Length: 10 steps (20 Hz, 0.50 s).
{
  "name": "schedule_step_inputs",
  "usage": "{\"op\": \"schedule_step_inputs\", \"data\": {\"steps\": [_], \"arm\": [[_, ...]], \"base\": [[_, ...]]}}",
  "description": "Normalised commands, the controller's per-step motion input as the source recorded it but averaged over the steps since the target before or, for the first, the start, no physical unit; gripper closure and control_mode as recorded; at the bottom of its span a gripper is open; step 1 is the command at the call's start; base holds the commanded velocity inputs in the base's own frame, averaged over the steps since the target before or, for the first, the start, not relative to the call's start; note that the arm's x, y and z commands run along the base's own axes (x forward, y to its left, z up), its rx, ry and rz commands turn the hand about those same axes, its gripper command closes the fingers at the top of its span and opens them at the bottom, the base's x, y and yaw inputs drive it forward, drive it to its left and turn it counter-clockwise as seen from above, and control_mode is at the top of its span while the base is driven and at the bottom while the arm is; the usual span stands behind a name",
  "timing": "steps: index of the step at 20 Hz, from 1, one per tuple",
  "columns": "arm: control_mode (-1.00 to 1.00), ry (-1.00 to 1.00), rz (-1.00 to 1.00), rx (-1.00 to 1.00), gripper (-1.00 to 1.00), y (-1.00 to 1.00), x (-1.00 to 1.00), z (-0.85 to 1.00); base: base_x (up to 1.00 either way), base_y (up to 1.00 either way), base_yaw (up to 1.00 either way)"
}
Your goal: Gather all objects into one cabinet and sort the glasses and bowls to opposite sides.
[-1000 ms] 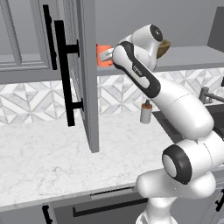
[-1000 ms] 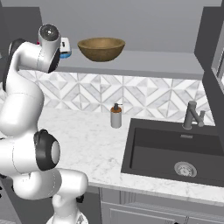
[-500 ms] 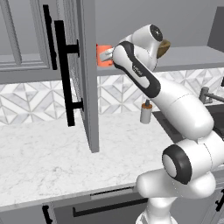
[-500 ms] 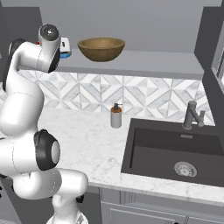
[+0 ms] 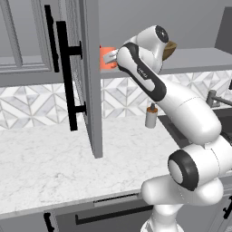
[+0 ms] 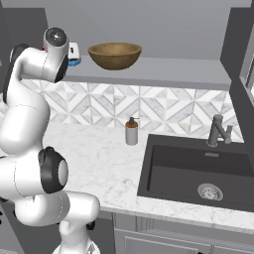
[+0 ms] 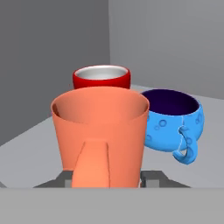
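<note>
Hand view: pincer [image 7: 107, 180] right at the near base of the orange mug [image 7: 101, 135], two dark tips just showing either side of its foot, handle facing the camera between them; whether clamped on the mug or merely spread beside it, cannot tell. Behind the orange mug, farther into the cabinet, the red mug [image 7: 101, 78], white inside, touching or nearly so. Just right of the orange mug, the squat blue mug [image 7: 173, 120], dark inside, handle turned to the near right, sitting close against it. All three upright on the plain grey shelf [image 7: 205, 148], in the left corner by the side wall. Left base view: white arm reaching up to the shelf, orange mug [image 5: 107, 58] peeking out just right of the open grey door [image 5: 86, 77] with its long black bar handle [image 5: 65, 77]. Right base view: wooden bowl [image 6: 114, 54] upright on the same shelf, well to the right of the mugs, blue mug [image 6: 74, 61] glimpsed beside the wrist. Below, on the marble counter [image 6: 99, 163], soap dispenser [image 6: 131, 132] near the tiled wall, dark sink [image 6: 198, 171] to the right.
</note>
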Motion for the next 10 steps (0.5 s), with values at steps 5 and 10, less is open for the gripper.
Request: {"op": "schedule_step_inputs", "data": {"steps": [5,10], "arm": [[-1.0,0.0,0.0,0.0,-1.0,0.0,0.0,0.0],[-1.0,0.0,0.0,0.0,-1.0,0.0,0.0,0.0]], "base": [[0.0,0.0,0.0],[0.0,0.0,0.0]]}}
